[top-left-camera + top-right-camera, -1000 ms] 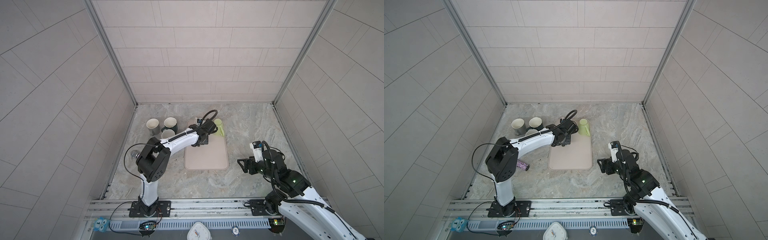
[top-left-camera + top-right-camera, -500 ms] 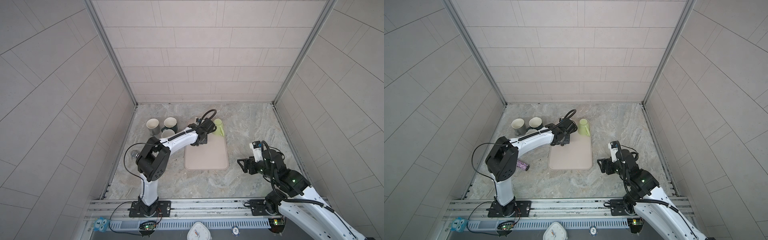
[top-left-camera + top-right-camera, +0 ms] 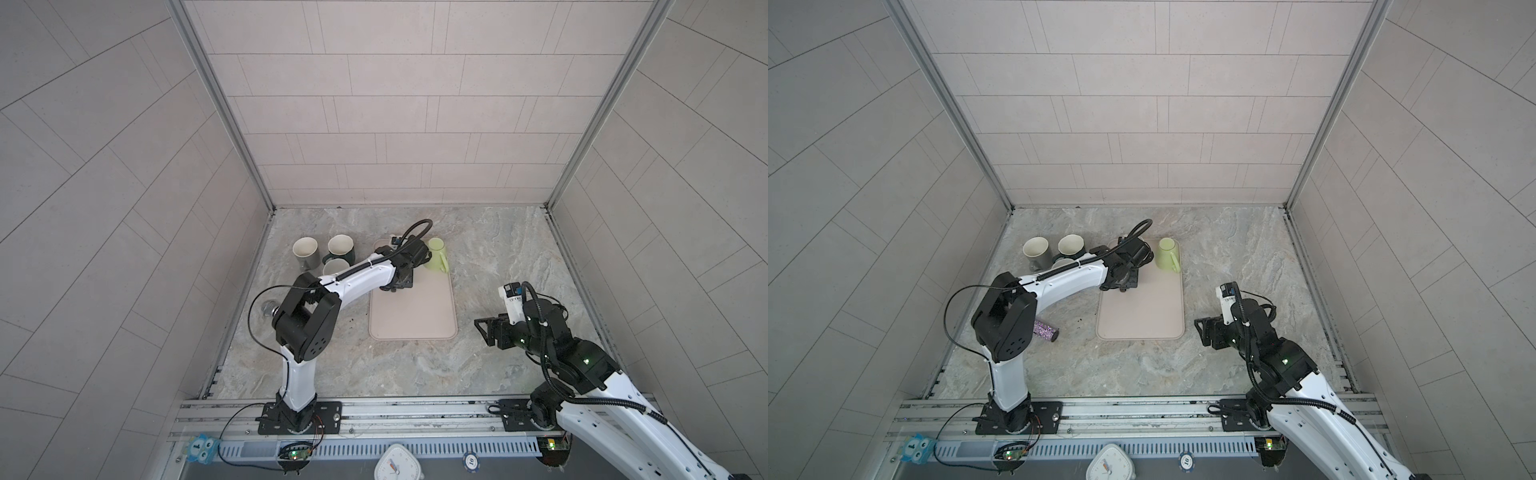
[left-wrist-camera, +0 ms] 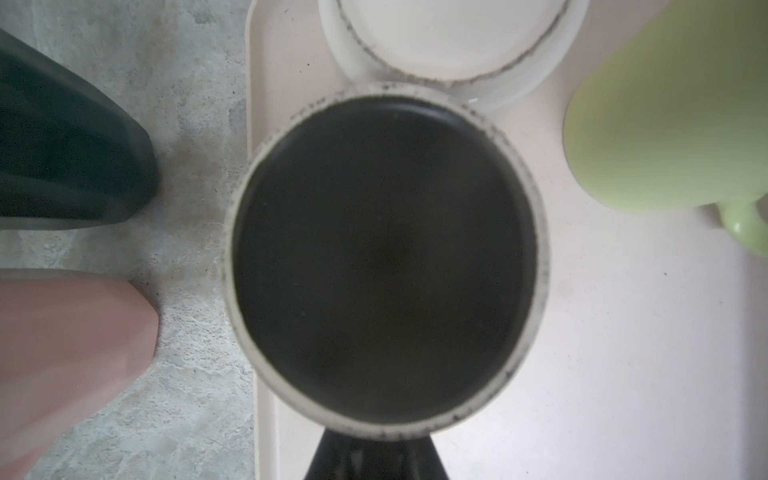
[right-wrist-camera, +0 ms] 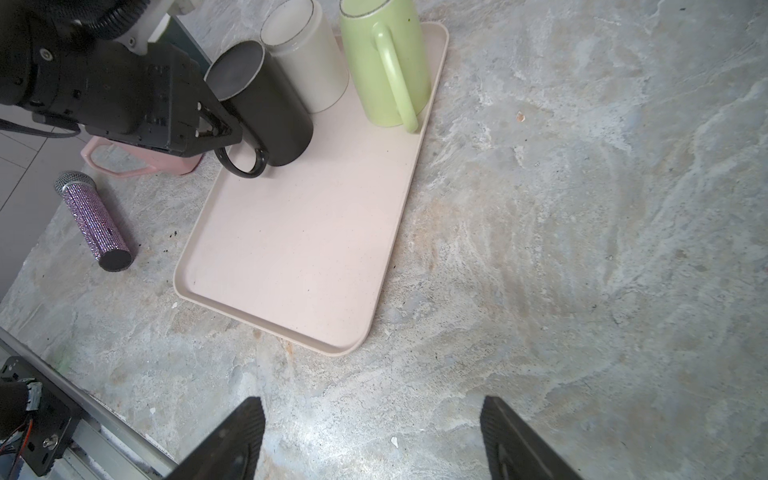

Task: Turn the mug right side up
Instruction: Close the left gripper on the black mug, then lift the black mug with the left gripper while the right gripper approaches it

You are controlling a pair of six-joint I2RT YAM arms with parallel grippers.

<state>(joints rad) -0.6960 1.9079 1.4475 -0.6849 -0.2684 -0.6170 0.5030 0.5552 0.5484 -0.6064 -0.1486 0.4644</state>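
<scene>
- The black mug (image 5: 270, 112) stands upside down, base up, at the far end of the tray (image 5: 299, 249), just beside the white mug (image 5: 311, 70).
- The left tool (image 5: 226, 131) is clamped on the handle of the black mug.
- The right tool (image 5: 372, 411) hangs over the bare surface (image 5: 582, 208) near the tray, its jaws wide apart.

Pale beige tiled walls (image 3: 374, 104) fill the top, left and right of the frame, joined by aluminium corner posts (image 3: 219, 104). Below lies a grey-veined marble surface (image 3: 498, 257). A slotted metal rail (image 3: 415, 415) crosses the lower edge. The light is soft and even.
</scene>
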